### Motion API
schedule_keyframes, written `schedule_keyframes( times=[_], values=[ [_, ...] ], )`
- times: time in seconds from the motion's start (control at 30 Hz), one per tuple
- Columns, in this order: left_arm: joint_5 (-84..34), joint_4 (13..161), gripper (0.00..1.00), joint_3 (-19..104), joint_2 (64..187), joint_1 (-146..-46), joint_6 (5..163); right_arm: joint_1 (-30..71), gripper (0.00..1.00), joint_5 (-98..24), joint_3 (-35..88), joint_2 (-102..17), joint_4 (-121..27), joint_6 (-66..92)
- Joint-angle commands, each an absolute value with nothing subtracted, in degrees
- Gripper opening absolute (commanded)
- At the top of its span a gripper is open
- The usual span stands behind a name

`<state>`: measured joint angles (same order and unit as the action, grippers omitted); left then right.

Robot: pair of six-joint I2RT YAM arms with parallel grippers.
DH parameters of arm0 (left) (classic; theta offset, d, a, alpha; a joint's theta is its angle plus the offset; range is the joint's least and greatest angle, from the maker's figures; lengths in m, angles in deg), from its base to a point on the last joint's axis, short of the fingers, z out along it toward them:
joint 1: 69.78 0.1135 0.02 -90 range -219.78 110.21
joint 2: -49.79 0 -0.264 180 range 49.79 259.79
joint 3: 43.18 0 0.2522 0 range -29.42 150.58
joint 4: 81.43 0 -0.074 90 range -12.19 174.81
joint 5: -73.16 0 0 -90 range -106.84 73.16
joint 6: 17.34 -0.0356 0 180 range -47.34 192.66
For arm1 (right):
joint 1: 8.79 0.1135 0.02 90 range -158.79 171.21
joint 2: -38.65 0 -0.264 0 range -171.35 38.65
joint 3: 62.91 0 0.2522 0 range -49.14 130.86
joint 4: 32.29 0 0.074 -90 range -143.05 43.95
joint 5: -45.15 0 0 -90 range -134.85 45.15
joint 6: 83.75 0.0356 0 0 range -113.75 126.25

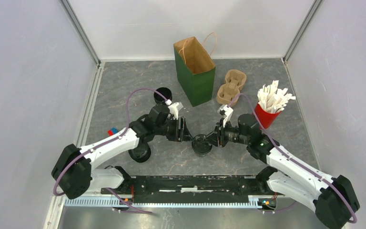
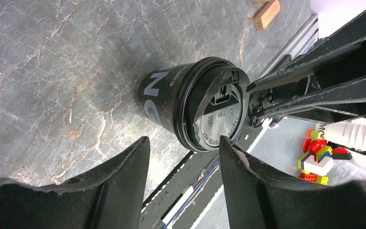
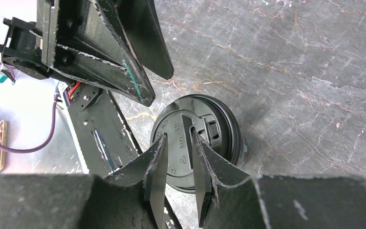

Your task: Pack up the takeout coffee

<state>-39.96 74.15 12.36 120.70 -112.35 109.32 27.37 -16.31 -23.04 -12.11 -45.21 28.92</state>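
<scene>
A black takeout coffee cup with a black lid point(image 1: 201, 144) stands between my two grippers, near the table's front middle. My left gripper point(image 1: 189, 134) is open just to its left. In the left wrist view the cup point(image 2: 164, 95) lies just beyond the fingertips of the left gripper point(image 2: 185, 139), with nothing between them. My right gripper point(image 3: 179, 135) hovers over the lid point(image 3: 219, 138), its jaws a narrow gap apart with the lid showing through. Two more black cups stand at the left point(image 1: 161, 94) point(image 1: 139, 153).
The green paper bag point(image 1: 194, 71) stands open at the back middle. The tan pulp cup carrier point(image 1: 231, 87) lies to its right. A red cup of white packets point(image 1: 268, 110) is beside my right arm. Small coloured blocks point(image 1: 112, 131) sit at the left.
</scene>
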Motion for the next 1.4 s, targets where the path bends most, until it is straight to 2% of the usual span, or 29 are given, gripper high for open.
schedule_keyframes(
  times=[0.0, 0.4, 0.77, 0.93, 1.2, 1.37],
  values=[
    [-41.8, 77.78, 0.62, 12.03, 120.63, -112.68, 112.0, 28.45, 0.32, -15.08, -20.75, -13.13, -39.88, 28.02],
    [-41.72, 80.24, 0.61, 11.6, 124.18, -112.94, 112.52, 28.5, 0.32, -17.72, -23.04, -17.85, -39.9, 23.63],
    [-41.4, 80.49, 0.59, 11.41, 124.91, -113.31, 113.17, 28.42, 0.33, -19.73, -24.55, -17.19, -40.74, 22.29],
    [-41.04, 81.16, 0.65, 8.63, 122.85, -113.99, 119.67, 28.51, 0.33, -19.76, -26.64, -16.16, -37.32, 24.78],
    [-42.62, 87.89, 0.66, 3.25, 118.7, -114.58, 128.8, 28.75, 0.33, -20.63, -28.15, -14.8, -35.31, 26.86],
    [-43.17, 98.24, 0.67, -0.16, 118.95, -116.22, 138.06, 29.4, 0.34, -21.7, -29.49, -14.61, -32.25, 29.36]
  ],
)
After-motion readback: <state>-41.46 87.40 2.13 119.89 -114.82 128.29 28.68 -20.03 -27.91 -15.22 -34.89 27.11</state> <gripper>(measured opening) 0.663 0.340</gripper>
